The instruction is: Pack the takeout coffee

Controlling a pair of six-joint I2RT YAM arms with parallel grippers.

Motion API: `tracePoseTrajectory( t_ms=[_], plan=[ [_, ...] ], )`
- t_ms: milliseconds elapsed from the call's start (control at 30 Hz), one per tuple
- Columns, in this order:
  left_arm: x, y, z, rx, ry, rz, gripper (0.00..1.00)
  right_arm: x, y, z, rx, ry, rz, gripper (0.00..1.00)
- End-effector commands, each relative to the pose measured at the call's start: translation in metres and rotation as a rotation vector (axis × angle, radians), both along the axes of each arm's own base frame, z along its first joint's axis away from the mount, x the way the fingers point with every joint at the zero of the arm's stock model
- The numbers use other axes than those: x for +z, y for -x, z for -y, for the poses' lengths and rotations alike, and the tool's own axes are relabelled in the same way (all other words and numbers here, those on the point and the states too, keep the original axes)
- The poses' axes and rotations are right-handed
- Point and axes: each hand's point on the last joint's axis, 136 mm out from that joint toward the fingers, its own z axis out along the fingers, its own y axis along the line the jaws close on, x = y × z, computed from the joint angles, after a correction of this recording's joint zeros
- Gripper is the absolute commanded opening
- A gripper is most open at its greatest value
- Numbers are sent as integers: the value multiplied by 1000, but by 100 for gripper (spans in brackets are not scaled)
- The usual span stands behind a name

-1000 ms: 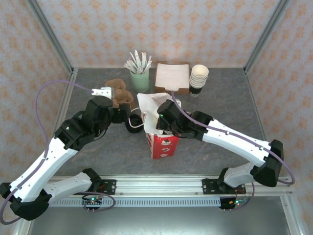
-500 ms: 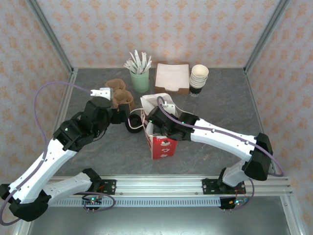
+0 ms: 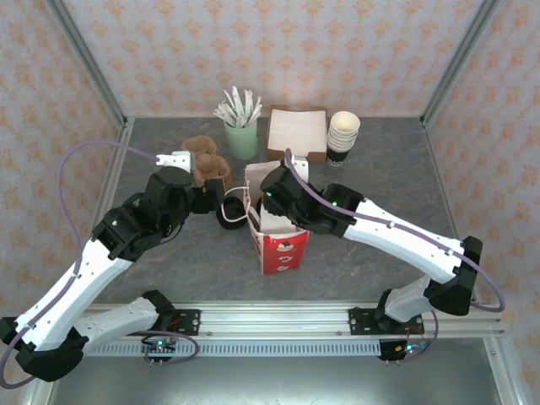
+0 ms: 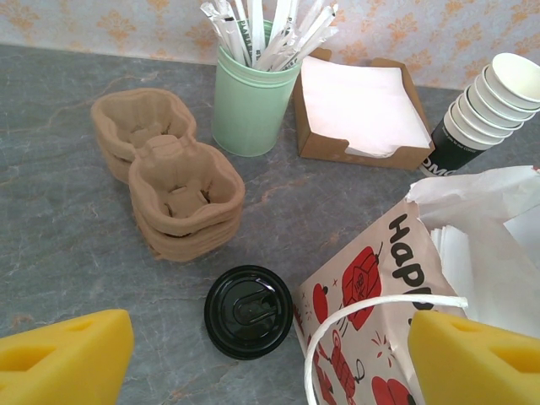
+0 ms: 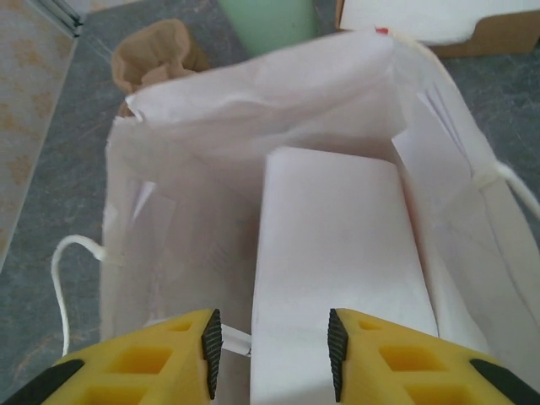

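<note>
Right gripper over the bag mouth, jaws apart, empty — a white napkin lies inside. Left gripper wide apart. Next, probably: reach for the cup stack at the back right.

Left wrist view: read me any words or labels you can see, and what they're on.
"Happ": black letters on the paper bag, the rest cut off.
"OM": white letters on the dark bottom cup of the cup stack, partly hidden.
Green print on the straw wrappers: too small to read.
</note>
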Motion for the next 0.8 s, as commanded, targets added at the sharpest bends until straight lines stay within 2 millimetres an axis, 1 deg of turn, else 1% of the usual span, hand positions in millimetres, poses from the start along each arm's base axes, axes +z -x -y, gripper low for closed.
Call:
tracePoseTrajectory(
  t_ms=[0,167,233,300,367,400,467,533,600,667,700,733,767],
  plan=[
    [1,-1,-5,31,14,11,86,17,-7,-3,11,-4,71,39],
    [-2,-2,-4,29,13,5,86,18,-16,-13,33,-29,71,38],
    [-2,-2,-4,27,11,9,86,24,-17,-17,51,-53,77,38],
    [0,-4,-5,31,6,22,87,36,-20,-19,78,-78,94,38],
    [2,-7,-6,36,-7,41,89,52,-23,-14,87,-98,123,39],
    [4,-8,-8,43,-21,55,91,63,-25,-8,86,-100,147,39],
    [8,-12,-16,81,-56,84,96,82,-28,8,71,-90,201,43],
    [13,-16,-25,127,-94,116,100,103,-30,32,39,-75,267,48],
    [16,-20,-38,190,-144,159,100,119,-34,65,-20,-32,334,54],
    [19,-24,-54,266,-179,195,100,126,-37,98,-91,1,371,60],
    [19,-27,-61,301,-195,217,100,123,-41,116,-133,22,373,62],
    [17,-30,-67,326,-211,231,100,125,-40,135,-172,22,384,64],
    [15,-34,-75,357,-231,246,100,120,-43,158,-229,38,380,66]
  ],
)
